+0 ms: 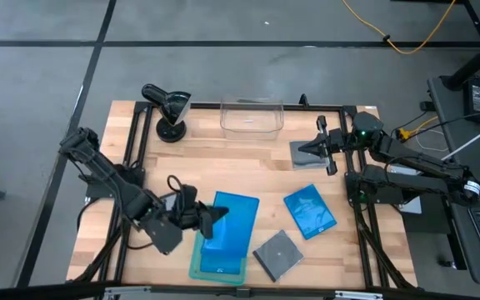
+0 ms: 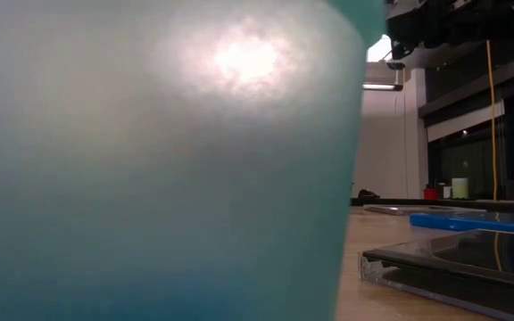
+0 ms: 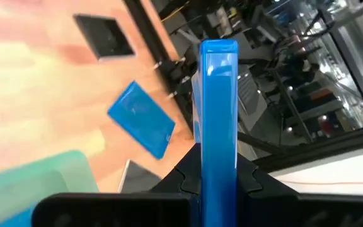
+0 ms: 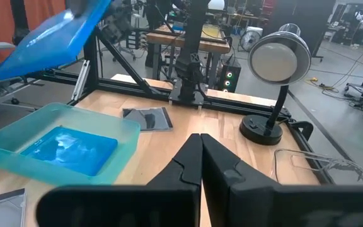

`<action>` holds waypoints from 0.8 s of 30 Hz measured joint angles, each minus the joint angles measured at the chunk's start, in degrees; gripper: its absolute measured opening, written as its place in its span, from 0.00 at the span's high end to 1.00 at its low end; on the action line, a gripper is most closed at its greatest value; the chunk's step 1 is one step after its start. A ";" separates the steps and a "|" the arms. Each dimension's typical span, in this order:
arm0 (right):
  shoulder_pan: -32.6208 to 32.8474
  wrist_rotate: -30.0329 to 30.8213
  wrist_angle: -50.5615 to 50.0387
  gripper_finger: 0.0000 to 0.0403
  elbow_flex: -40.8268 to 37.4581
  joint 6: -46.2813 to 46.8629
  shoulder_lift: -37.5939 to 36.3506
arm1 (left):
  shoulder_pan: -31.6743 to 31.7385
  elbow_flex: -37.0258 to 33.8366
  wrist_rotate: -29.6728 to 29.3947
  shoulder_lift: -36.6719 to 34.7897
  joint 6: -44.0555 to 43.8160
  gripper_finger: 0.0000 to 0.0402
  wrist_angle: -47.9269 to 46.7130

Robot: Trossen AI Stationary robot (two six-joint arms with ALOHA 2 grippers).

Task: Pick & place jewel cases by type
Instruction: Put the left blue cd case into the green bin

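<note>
Risk: left gripper (image 1: 209,218) pinches a blue case (image 1: 232,223) by one edge above the green tray (image 1: 197,268), so it may swing and land on the rim; right gripper (image 1: 322,148), fingers pressed together and empty, waits over a grey case (image 1: 301,156).

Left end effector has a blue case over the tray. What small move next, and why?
Probably lower it and release. The left end effector is shut on a blue jewel case above the pale green tray, which already holds one blue case. The right end effector waits shut, empty.
</note>
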 joint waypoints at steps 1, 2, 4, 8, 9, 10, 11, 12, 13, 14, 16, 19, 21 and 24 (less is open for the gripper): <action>0.00 0.00 0.02 0.99 0.00 -0.02 0.00 | -0.19 0.00 0.04 0.80 -1.54 0.96 -0.03; 0.00 0.00 0.00 0.99 0.00 -0.02 0.00 | -0.42 0.00 0.02 1.63 -3.01 0.96 0.05; 0.00 0.00 0.00 0.99 0.00 -0.04 0.00 | -0.97 0.00 0.01 3.35 -5.72 0.96 -0.13; -0.01 0.00 0.00 0.99 0.00 -0.15 0.00 | -2.33 0.00 -0.12 6.20 -12.73 0.96 -1.57; -0.02 0.00 -0.02 0.99 0.00 -0.18 0.00 | -2.78 0.00 -0.16 6.97 -14.84 0.96 -2.32; 0.00 0.00 0.00 0.99 0.00 -0.27 0.00 | -3.16 0.00 -0.10 7.71 -16.94 0.96 -3.23; -0.01 0.00 -0.02 0.99 0.00 -0.33 0.00 | -3.55 0.00 -0.14 8.41 -18.97 0.96 -3.93; -0.02 0.00 -0.02 0.99 0.00 -0.39 0.00 | -3.96 0.00 -0.12 9.07 -21.20 0.96 -4.54; -0.02 0.00 -0.02 0.99 0.00 -0.42 0.00 | -4.40 0.00 -0.13 9.70 -23.31 0.96 -5.35; 0.00 -0.02 -0.02 0.99 0.00 -0.44 0.00 | -4.78 0.00 0.00 10.33 -25.30 0.96 -6.24; 0.00 -0.02 -0.06 0.99 0.00 -0.46 0.00 | -5.48 0.00 0.43 11.65 -28.70 0.96 -7.91; -0.01 -0.04 -0.16 0.99 0.00 -0.46 0.00 | -6.18 0.00 2.25 12.98 -30.37 0.96 -9.36; -0.02 -0.08 -0.26 0.99 0.00 -0.61 0.00 | -6.23 0.00 4.30 13.67 -30.37 0.96 -10.16; -0.02 -1.00 -1.00 0.99 0.00 -1.81 0.00 | -5.79 0.00 6.27 14.64 -30.50 0.96 -11.19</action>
